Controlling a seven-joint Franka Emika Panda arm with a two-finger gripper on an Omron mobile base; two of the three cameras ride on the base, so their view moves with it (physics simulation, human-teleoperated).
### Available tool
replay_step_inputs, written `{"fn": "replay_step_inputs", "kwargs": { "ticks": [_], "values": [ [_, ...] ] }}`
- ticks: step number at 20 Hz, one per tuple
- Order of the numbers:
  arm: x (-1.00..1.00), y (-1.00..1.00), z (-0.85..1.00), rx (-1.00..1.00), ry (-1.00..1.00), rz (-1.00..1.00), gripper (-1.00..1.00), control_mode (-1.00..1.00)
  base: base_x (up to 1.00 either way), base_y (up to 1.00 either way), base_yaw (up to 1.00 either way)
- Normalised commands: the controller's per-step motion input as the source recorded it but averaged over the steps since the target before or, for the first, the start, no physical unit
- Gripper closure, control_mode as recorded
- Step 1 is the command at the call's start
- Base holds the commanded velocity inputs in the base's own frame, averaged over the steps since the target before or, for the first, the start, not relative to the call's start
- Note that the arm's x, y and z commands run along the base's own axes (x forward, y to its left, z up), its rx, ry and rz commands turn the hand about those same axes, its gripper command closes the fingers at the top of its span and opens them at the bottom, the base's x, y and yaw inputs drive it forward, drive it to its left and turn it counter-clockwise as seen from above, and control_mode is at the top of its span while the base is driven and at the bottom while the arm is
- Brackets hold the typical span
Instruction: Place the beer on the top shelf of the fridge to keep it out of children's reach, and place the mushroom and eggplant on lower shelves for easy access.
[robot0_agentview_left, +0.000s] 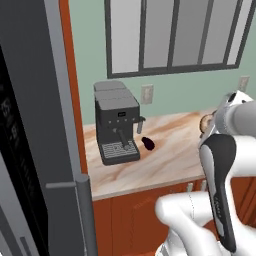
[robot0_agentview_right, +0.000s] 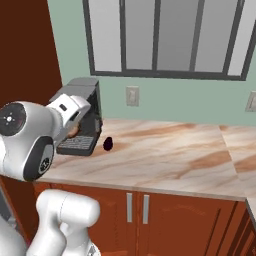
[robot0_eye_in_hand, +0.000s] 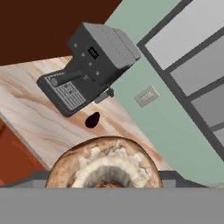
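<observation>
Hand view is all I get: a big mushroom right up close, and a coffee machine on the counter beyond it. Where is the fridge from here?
Observer: The fridge fills the left edge of the left base view, just left of the coffee machine, with its bar handle low down and nearest the base.
Operator: Is the mushroom off the counter?
Observer: It looks so. In the right base view the mushroom sits in the gripper, raised above the counter in front of the machine.
Operator: What is under the counter?
Observer: Red-brown cabinet doors with two upright handles side by side.
</observation>
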Motion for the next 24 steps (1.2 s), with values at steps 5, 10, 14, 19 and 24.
{"fn": "replay_step_inputs", "kwargs": {
  "ticks": [5, 10, 14, 19, 24],
  "values": [
    [0.0, 0.0, 0.0, 0.0, 0.0, 0.0, 1.0, 1.0, -1.0, 0.02, 0.11],
    [0.0, 0.0, 0.0, 0.0, 0.0, 0.0, 1.0, 1.0, -1.0, 0.0, 0.12],
    [0.0, 0.0, 0.0, 0.0, 0.0, 0.0, 1.0, 1.0, -1.0, 0.03, 0.17],
    [0.0, 0.0, 0.0, 0.0, 0.0, 0.0, 1.0, 1.0, -0.7, 0.49, 0.29],
    [0.0, 0.0, 0.0, 0.0, 0.0, 0.0, 1.0, 1.0, -0.07, 0.56, 0.56]
  ]
}}
